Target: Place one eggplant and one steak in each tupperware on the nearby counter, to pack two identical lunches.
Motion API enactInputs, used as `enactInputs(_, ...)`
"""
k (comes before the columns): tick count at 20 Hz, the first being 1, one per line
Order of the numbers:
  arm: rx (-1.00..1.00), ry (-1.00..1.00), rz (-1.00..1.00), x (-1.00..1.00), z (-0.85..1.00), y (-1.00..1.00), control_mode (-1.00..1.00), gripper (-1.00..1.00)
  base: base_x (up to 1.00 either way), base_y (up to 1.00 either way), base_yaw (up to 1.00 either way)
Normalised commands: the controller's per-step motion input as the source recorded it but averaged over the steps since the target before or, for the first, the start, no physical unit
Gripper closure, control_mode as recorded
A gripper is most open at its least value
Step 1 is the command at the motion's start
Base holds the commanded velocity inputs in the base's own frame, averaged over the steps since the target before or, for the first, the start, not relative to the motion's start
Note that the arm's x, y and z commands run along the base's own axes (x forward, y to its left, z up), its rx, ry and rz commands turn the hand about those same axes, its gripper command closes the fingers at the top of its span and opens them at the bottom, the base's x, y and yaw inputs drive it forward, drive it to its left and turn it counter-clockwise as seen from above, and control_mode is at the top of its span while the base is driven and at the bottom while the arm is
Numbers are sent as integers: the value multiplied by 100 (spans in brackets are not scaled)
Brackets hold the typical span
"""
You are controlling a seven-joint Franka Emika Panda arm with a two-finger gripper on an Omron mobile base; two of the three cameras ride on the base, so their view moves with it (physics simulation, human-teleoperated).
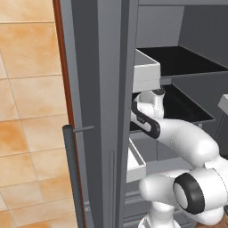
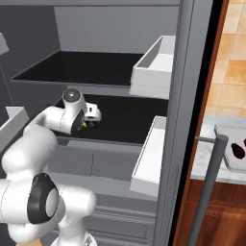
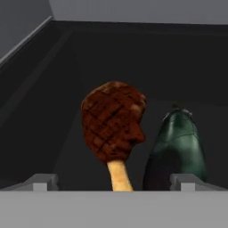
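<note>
The arm reaches deep into the grey fridge, its claw (image 3: 114,182) spread wide with nothing between the tips. On the dark shelf (image 3: 53,133) just ahead of it lies a reddish-brown steak (image 3: 113,120), pale stub pointing back at the claw, and a dark teal eggplant (image 3: 178,147) just beside it. A white door bin (image 2: 153,67) juts out nearby. Outside on the marbled desk (image 2: 204,158), past the door's grey handle bar (image 2: 211,178), a pale tupperware (image 2: 226,163) holds a dark piece (image 2: 238,150).
</note>
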Motion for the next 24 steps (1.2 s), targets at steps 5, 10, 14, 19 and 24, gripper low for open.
enactInputs(5,-1,0,0,45,-10,0,-100,-100,0,0,0)
enactInputs(10,-6,-1,0,14,-28,10,-100,-100,0,0,0)
enactInputs(14,-8,-4,0,-3,-37,7,-100,-100,0,0,0)
enactInputs(19,-5,0,0,0,-20,-14,-100,-100,0,0,0)
enactInputs(24,-3,0,-4,-11,-1,-54,-100,-100,0,0,0)
